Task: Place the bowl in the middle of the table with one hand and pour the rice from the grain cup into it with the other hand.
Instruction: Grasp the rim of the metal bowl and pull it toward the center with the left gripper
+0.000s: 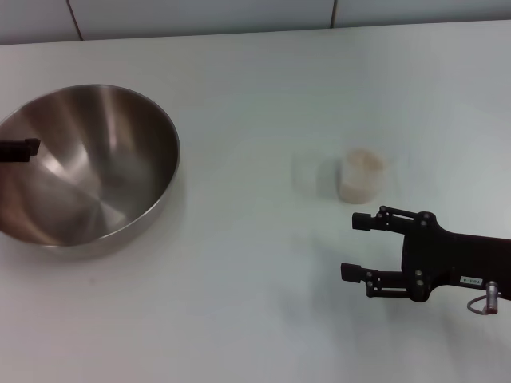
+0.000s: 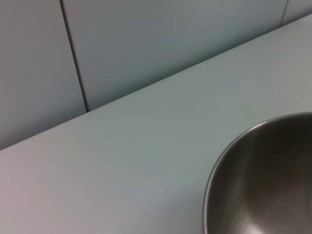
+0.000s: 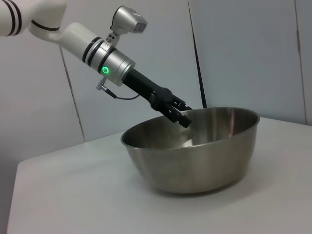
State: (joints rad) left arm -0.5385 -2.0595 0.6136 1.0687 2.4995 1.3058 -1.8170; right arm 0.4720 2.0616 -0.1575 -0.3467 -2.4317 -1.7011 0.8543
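Observation:
The bowl is a wide shiny steel bowl standing on the left part of the white table. My left gripper comes in from the left edge and sits on the bowl's rim. In the right wrist view the left gripper is open at the rim of the bowl, one finger inside it. The left wrist view shows only part of the bowl. The grain cup stands right of centre with rice in it. My right gripper is open just in front of the cup, apart from it.
A pale panelled wall runs along the table's far edge. Bare white tabletop lies between the bowl and the cup.

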